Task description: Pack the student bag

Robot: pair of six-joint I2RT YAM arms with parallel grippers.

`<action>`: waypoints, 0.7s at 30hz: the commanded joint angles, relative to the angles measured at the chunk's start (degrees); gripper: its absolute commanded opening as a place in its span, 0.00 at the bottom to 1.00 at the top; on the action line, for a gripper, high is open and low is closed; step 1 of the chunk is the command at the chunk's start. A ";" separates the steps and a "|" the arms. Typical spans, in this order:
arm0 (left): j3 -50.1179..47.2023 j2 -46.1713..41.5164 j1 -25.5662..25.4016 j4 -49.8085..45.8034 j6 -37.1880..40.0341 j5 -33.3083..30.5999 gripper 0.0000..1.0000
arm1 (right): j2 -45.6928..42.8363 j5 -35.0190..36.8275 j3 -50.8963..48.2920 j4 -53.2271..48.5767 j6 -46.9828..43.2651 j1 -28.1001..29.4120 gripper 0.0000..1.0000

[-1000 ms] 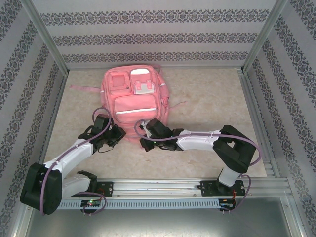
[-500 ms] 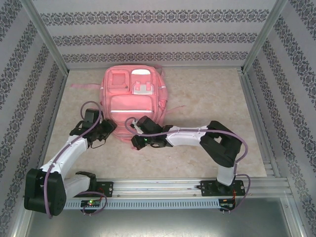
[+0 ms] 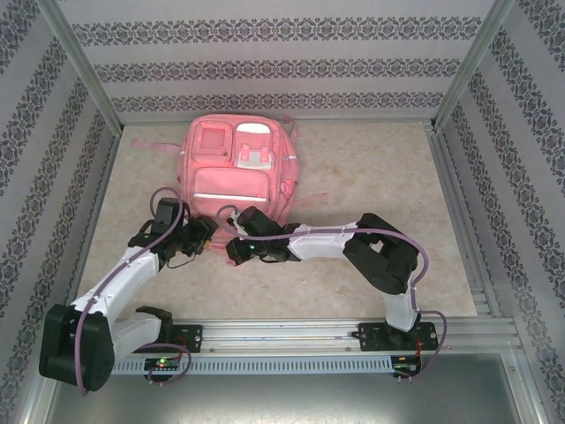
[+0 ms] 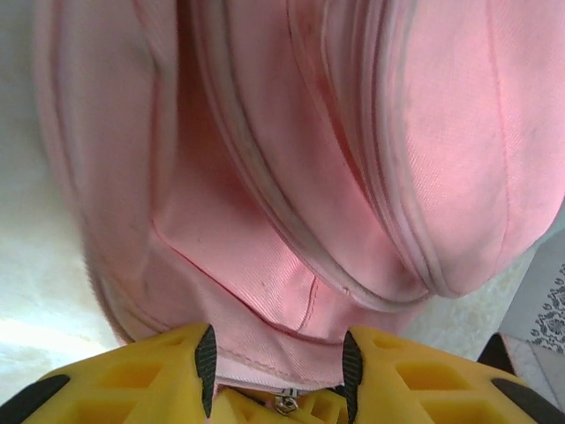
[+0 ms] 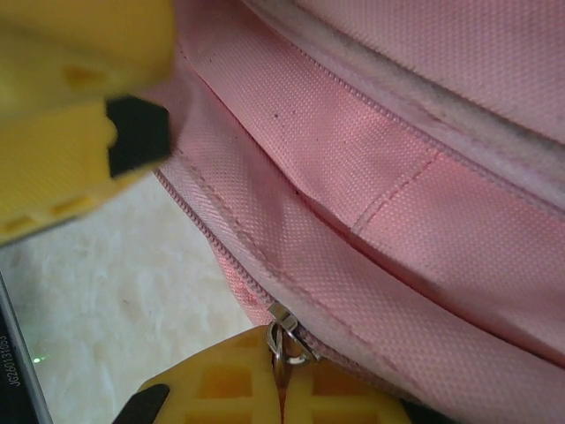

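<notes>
Right wrist, jaws seemingly pinching zipper pull (image 5: pixel 284 340), student bag (image 5: pixel 397 177)

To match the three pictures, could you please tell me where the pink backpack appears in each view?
Top external: the pink backpack lies flat, far centre of the table.
Left wrist: it fills most of the frame.
Right wrist: its woven fabric covers the upper right, edge running diagonally.
Shared landmark: the pale table beside the bag's near edge, at left in both wrist views.
</notes>
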 commanded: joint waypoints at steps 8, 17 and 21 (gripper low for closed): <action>-2.62 4.26 -2.97 4.90 -6.73 0.12 0.41 | 0.62 2.68 -1.13 1.70 0.91 0.40 0.00; -2.78 -2.26 -3.35 -0.80 -6.06 -1.80 0.42 | 0.67 3.35 -1.63 1.78 1.02 0.16 0.00; -4.18 -2.97 -3.32 -0.89 -6.02 -0.78 0.43 | 0.79 3.38 -1.58 1.70 0.98 0.09 0.00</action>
